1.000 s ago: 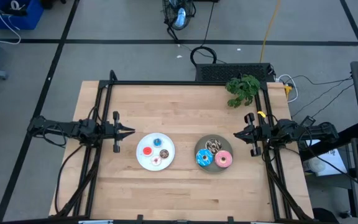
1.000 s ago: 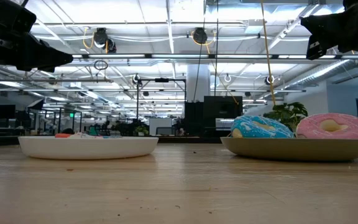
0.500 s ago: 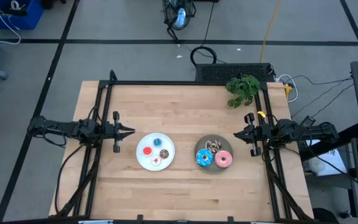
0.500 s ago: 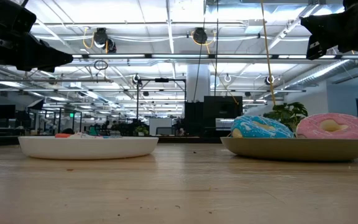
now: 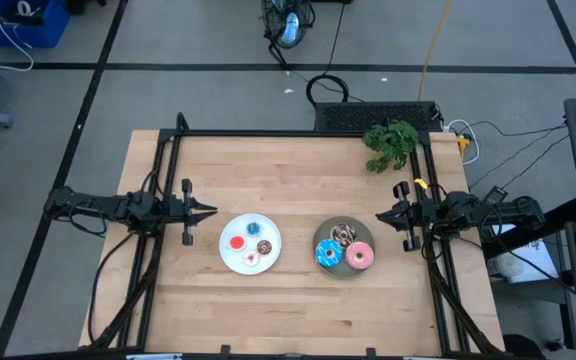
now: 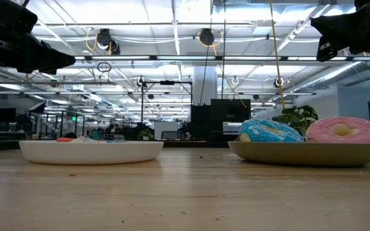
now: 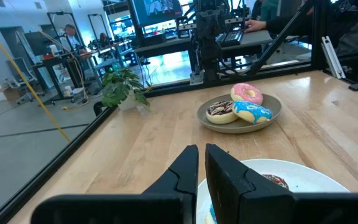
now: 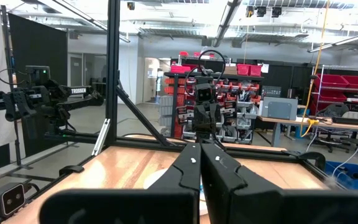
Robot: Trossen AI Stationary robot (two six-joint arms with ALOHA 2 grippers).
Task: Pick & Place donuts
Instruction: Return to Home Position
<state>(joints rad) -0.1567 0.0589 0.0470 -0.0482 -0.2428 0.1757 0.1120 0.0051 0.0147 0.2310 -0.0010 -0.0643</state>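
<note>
Three larger donuts lie on a grey plate [image 5: 366, 238]: blue-iced [image 5: 327, 255], pink-iced [image 5: 359, 257] and brown with white drizzle [image 5: 344, 235]. A white plate [image 5: 232, 260] carries four mini donuts: red [image 5: 235, 241], blue [image 5: 253, 228], brown [image 5: 264, 248] and pale pink-white [image 5: 251, 259]. My left gripper [image 5: 212, 210] hovers shut, above the table left of the white plate. My right gripper [image 5: 380, 215] hovers shut, right of the grey plate. Neither touches anything.
A small green plant [image 5: 390, 143] stands at the table's far right corner. A black frame [image 5: 268, 133] runs along the far and side edges. Bare wood lies in front of and behind both plates.
</note>
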